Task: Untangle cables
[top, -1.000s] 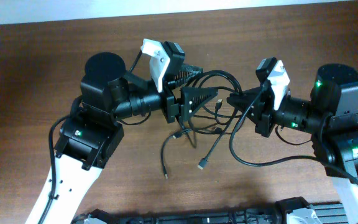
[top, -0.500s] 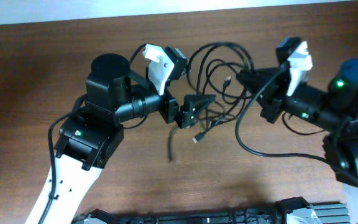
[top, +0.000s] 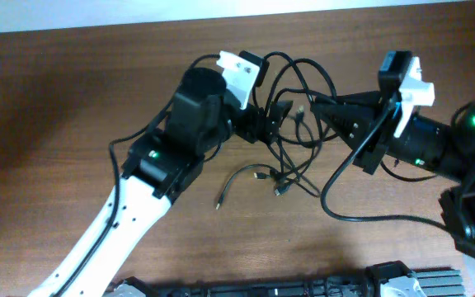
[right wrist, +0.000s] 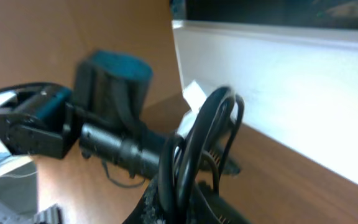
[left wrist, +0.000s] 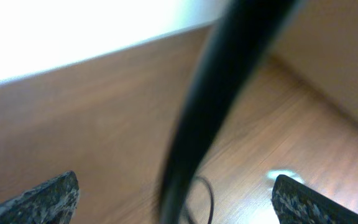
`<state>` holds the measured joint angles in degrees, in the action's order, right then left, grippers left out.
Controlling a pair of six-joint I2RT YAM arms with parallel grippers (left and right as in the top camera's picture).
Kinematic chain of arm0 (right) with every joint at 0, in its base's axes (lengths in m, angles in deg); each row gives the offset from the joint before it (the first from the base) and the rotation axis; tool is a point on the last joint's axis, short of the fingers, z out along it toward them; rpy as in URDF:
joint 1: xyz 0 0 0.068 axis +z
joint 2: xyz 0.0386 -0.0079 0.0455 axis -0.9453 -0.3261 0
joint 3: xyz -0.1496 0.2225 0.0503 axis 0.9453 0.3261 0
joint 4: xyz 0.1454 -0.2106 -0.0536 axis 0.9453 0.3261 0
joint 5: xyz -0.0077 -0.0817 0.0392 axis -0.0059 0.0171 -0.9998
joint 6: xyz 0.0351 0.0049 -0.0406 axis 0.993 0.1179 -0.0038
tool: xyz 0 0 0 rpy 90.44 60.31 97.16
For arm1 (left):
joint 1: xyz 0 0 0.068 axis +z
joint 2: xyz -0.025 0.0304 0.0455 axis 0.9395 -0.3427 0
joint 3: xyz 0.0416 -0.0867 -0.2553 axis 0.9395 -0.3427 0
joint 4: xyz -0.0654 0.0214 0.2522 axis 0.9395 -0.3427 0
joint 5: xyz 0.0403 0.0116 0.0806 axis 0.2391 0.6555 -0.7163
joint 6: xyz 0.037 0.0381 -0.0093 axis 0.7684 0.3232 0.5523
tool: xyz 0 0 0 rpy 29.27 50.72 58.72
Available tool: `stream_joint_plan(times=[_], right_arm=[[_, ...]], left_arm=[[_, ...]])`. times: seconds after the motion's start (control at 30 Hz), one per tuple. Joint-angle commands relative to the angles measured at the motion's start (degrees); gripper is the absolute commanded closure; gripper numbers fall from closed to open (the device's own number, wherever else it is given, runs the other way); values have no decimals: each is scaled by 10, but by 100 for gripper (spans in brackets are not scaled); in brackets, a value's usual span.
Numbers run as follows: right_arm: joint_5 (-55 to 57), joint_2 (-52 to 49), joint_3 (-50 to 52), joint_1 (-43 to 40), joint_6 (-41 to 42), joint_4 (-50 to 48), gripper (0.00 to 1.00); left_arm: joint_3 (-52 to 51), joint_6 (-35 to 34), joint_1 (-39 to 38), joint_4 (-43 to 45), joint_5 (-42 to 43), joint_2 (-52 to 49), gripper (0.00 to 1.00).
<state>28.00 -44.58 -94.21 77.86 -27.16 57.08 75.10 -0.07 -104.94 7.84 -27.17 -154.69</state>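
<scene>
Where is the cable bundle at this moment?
In the overhead view the cables hang at upper centre, gripped by the right tool, just right of the open left tool; loose plug ends trail onto the table below.

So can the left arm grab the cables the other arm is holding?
Probably yes. The left gripper is open right beside the cables, and its wrist view shows a strand running between its fingers. The right gripper is shut on the bunch, and nothing else seems to be in the way.
</scene>
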Motion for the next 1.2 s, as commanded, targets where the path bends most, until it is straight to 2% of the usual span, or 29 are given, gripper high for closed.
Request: stream_joint_plan(times=[0.0, 0.07, 0.27, 0.33, 0.43, 0.6, 0.63, 0.73, 0.83, 0.97, 1.13, 1.17], right_arm=[[178, 34, -14, -2, 1, -11, 96], [281, 39, -14, -2, 1, -23, 96], [372, 38, -14, -2, 22, -129, 96], [387, 38, -14, -2, 24, -160, 96], [388, 38, -14, -2, 24, -186, 96], [388, 36, -14, -2, 24, -147, 96], [388, 36, -14, -2, 24, -129, 93], [388, 30, -14, -2, 24, -46, 58], [389, 16, -14, -2, 19, 64, 41], [389, -17, -14, -2, 19, 224, 34], [388, -64, -14, -2, 20, 322, 27], [388, -80, -14, -2, 20, 339, 22]], left_arm=[[5, 10, -1, -47, -58, -4, 1], [5, 42, -1, -90, -58, 10, 1], [5, 61, -1, -166, -59, 66, 1], [5, 61, -1, -166, -76, 87, 1], [5, 61, -1, -165, -145, 130, 1], [5, 61, -1, -165, -163, 161, 1], [5, 61, -1, -165, -163, 162, 1], [5, 61, -1, -165, -163, 160, 1], [5, 61, -1, -165, -164, 160, 1], [5, 61, -1, -166, -163, 160, 1], [5, 61, -1, -166, -163, 154, 1], [5, 61, -1, -169, -163, 153, 1]])
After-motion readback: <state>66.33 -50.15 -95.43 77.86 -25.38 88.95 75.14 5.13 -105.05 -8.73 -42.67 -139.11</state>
